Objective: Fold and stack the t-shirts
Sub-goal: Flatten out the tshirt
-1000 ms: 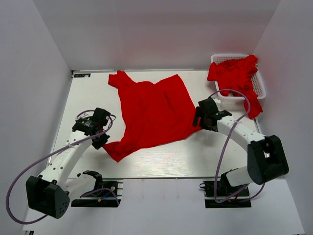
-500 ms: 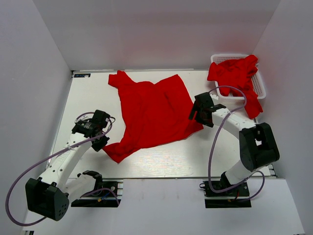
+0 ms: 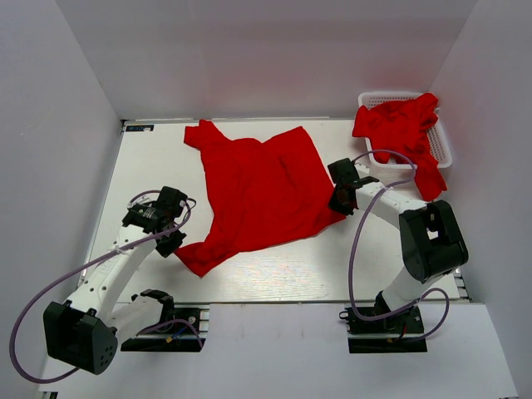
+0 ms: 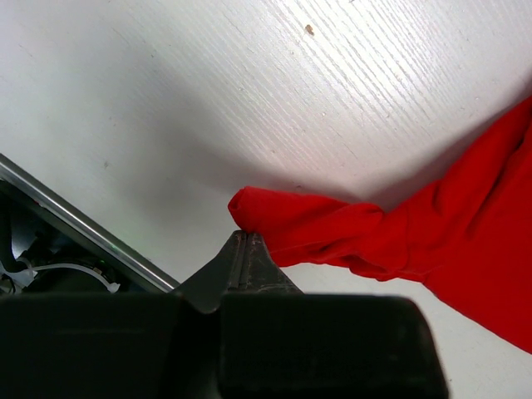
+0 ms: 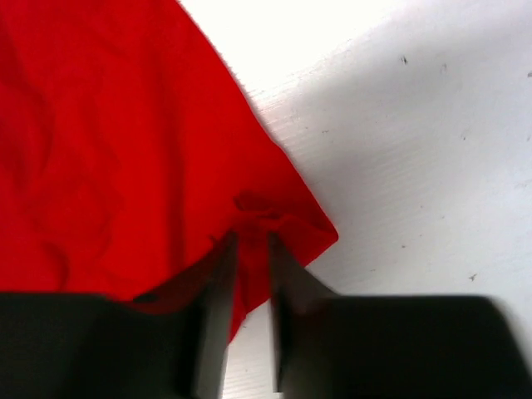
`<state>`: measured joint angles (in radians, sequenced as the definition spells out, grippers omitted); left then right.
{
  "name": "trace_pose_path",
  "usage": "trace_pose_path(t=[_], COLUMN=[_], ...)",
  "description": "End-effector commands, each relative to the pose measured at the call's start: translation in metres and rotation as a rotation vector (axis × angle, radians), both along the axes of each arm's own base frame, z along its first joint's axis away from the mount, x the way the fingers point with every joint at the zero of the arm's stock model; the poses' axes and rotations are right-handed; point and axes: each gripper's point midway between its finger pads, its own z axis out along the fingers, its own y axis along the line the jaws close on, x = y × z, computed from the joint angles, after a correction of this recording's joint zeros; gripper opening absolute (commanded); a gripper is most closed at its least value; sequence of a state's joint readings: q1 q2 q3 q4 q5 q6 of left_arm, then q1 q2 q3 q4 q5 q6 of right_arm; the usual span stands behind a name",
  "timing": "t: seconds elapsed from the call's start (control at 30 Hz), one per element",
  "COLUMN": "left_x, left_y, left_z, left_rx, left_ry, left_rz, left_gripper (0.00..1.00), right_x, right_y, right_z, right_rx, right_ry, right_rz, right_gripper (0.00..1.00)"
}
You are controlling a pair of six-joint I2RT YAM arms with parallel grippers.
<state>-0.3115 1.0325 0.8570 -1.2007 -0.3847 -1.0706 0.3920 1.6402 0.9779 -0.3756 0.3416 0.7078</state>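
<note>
A plain red t-shirt (image 3: 262,187) of soft, matte cloth lies spread in a rough, lopsided quadrilateral on the white table (image 3: 274,274), whose top shows a fine wood-like grain in the wrist views. Shallow wrinkles run across the shirt, and one sleeve points toward the far left corner. At the far right stands a white plastic lattice basket (image 3: 445,145) with the other t-shirts (image 3: 397,125) heaped in it, crumpled, one trailing over its near rim.

The left gripper (image 4: 245,241) has its dark fingers pressed together on the shirt's near-left corner, which is rolled into a narrow tube of cloth ending right at the tips. The right gripper (image 5: 249,245) sits at the near-right corner. Its two fingers are drawn close, with the hem puckered into a small ridge between them (a thin gap still shows lower down between the blades).

Compared with a second ago, the right gripper has moved from beside the shirt, with its fingers spread wide, onto that corner and narrowed around it. Its elbow has swung nearer the table's middle. The left arm, the spread shirt and the heap in the basket look unchanged.
</note>
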Motion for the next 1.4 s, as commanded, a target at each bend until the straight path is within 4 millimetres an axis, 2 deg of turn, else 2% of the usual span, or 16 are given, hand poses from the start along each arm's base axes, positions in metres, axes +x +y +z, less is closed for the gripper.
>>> trace_pose_path(t=[0.0,0.07,0.17,0.4,0.43,0.47,0.6,0.97,1.0,1.03,1.07,1.1,1.37], left_x=[-0.002,-0.002,-0.002,0.001,0.001,0.001,0.001,0.001,0.001,0.001,0.001,0.003,0.002], left_y=[0.006,0.007,0.008,0.011,0.011,0.011,0.011,0.011,0.011,0.011,0.011,0.01,0.009], left_z=[-0.001,-0.003,-0.002,0.012,0.012,0.012,0.014,0.014,0.015,0.015,0.015,0.016,0.015], left_rx=[0.029,0.035,0.043,0.046,0.046,0.046,0.043,0.043,0.041,0.041,0.041,0.038,0.033], left_ry=[0.003,0.014,0.012,-0.042,-0.042,-0.042,-0.051,-0.051,-0.06,-0.06,-0.06,-0.069,-0.063], left_rz=[0.011,0.003,0.005,0.011,0.011,0.011,0.011,0.011,0.011,0.011,0.011,0.012,0.001], left_gripper=[0.0,0.0,0.0,0.0,0.0,0.0,0.0,0.0,0.0,0.0,0.0,0.0,0.0], right_x=[-0.003,-0.002,0.0,-0.001,0.0,0.006,0.001,0.006,0.005,0.004,0.007,0.006,0.007], right_y=[-0.009,-0.011,-0.013,-0.01,-0.011,-0.007,-0.004,-0.001,0.0,-0.001,0.0,0.0,-0.001], right_z=[-0.005,-0.007,-0.005,0.005,0.006,0.018,0.024,0.051,0.05,0.051,0.054,0.053,0.049], right_rx=[-0.024,-0.033,-0.043,-0.013,-0.008,0.008,0.021,0.033,0.029,0.028,0.029,0.033,0.026], right_ry=[0.01,0.014,0.011,-0.039,-0.058,-0.11,-0.127,-0.162,-0.155,-0.153,-0.159,-0.155,-0.142], right_rz=[-0.051,-0.051,-0.05,-0.017,-0.01,0.014,0.058,0.086,0.09,0.09,0.089,0.087,0.06], right_gripper=[0.23,0.2,0.0,0.0,0.0,0.0,0.0,0.0,0.18,0.74,0.86,0.9,0.9])
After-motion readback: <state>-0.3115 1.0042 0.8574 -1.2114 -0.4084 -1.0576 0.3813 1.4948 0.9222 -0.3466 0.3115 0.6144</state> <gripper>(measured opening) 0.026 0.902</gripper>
